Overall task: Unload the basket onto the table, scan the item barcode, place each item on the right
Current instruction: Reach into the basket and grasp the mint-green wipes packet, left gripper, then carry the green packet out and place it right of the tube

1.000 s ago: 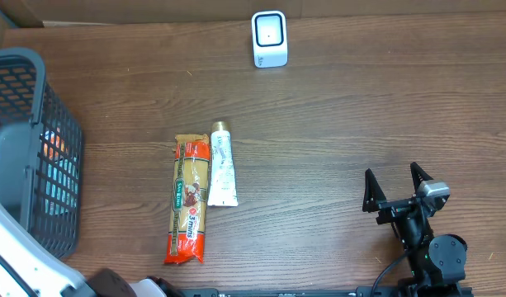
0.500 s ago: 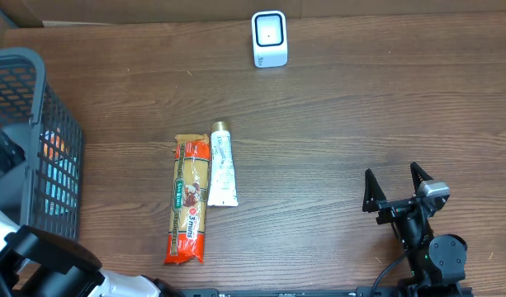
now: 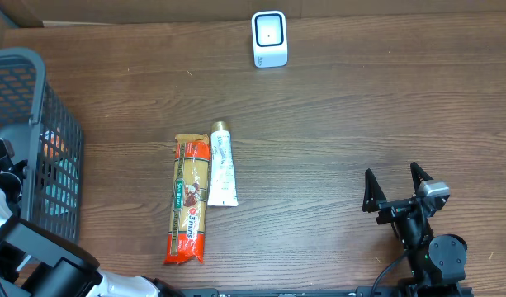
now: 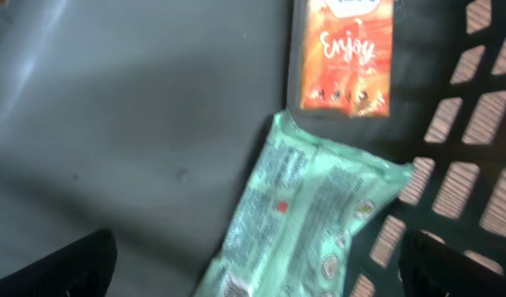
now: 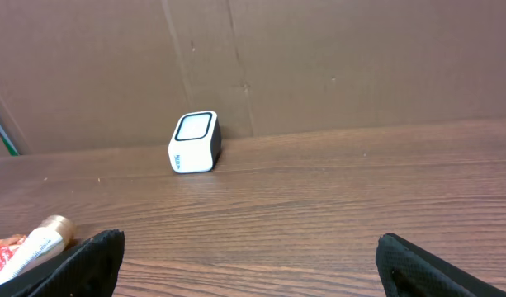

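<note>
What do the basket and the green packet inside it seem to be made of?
The basket: probably rigid dark plastic, matte; moulded lattice wall. The green packet: probably thin plastic film, slightly glossy; it wrinkles and has a crimped end seam.

An orange packet (image 4: 345, 54) in the basket reads "Enjoy" in white script. The long orange pasta packet (image 3: 189, 200) on the table reads "3 mins". The print on the green pack (image 4: 298, 214) is too blurred to read.

**Bystanders on the wooden table**

A dark mesh basket (image 3: 21, 91) stands at the left edge of the wooden table (image 3: 360, 107). Mid-table, a long pasta packet (image 3: 189, 200) lies lengthwise from near to far. A white tube (image 3: 222, 169) lies just beside it on the right, cap pointing far. A cardboard wall (image 5: 319, 58) backs the far edge.
</note>
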Available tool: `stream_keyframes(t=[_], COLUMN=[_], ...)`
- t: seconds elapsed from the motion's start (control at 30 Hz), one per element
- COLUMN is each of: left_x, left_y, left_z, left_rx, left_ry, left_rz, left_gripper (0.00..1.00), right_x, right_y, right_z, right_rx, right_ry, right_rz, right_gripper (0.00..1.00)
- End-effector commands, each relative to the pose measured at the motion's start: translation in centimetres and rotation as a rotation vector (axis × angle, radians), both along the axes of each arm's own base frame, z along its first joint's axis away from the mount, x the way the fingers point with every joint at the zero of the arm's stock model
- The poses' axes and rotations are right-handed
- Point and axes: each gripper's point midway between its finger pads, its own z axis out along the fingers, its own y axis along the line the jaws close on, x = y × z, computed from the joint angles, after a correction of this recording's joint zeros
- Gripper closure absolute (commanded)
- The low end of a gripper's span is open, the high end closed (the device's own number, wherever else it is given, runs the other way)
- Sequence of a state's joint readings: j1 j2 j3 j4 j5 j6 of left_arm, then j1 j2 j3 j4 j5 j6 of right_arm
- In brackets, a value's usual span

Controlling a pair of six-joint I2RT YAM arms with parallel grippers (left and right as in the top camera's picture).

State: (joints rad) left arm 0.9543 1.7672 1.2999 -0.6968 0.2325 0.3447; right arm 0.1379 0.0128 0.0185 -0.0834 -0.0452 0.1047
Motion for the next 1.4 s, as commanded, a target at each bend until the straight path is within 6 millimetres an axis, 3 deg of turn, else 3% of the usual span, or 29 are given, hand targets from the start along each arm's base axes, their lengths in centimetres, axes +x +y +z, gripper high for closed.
stream_keyframes(t=[0.0, 0.4, 0.47, 0.57, 0.63, 0.67, 0.7, 0.73, 0.8, 0.9, 1.03, 1.37], left_x=[0.6, 2.1, 2.1, 1.2, 0.5, 0.2, -0.1, -0.3, -1.0, -1.5, -1.2, 0.6], left_y=[-0.8, -2.0, -2.2, -2.1, -1.8, -1.6, -1.4, -1.0, -0.3, 0.4, 1.1, 2.2], left_z=[-1.8, -7.4, -8.3, -10.1, -10.8, -10.9, -10.9, -10.8, -10.6, -9.5, -6.4, 6.4], left_rx=[-0.027, -0.145, -0.154, -0.154, -0.151, -0.147, -0.142, -0.131, -0.113, -0.101, -0.118, -0.068], left_ry=[0.008, 0.029, 0.045, 0.126, 0.172, 0.188, 0.199, 0.211, 0.243, 0.281, 0.296, 0.144], left_rz=[-0.054, -0.098, -0.102, -0.074, -0.017, 0.017, 0.042, 0.073, 0.136, 0.191, 0.231, 0.305], left_gripper=[0.0, 0.0, 0.04, 0.27, 0.5, 0.74, 0.91, 0.96, 0.96, 0.96, 0.96, 0.96], right_x=[0.0, 0.0, 0.0, 0.0, 0.0, 0.0, 0.0, 0.0, 0.0, 0.0, 0.0, 0.0], right_y=[-0.1, -0.1, -0.1, -0.1, -0.1, -0.1, -0.1, -0.1, -0.1, -0.1, -0.1, -0.1], right_z=[-0.2, -0.2, -0.2, -0.2, -0.2, -0.2, -0.2, -0.2, -0.2, -0.2, -0.2, -0.2], right_rx=[0.004, 0.004, 0.004, 0.004, 0.004, 0.004, 0.004, 0.004, 0.004, 0.004, 0.004, 0.004], right_ry=[-0.003, -0.003, -0.003, -0.003, -0.003, -0.003, -0.003, -0.003, -0.003, -0.003, -0.003, -0.003], right_rz=[-0.002, -0.002, -0.002, -0.002, -0.002, -0.002, -0.002, -0.002, -0.002, -0.002, -0.002, -0.002], right_gripper=[0.0, 0.0, 0.0, 0.0, 0.0, 0.0, 0.0, 0.0, 0.0, 0.0, 0.0, 0.0])
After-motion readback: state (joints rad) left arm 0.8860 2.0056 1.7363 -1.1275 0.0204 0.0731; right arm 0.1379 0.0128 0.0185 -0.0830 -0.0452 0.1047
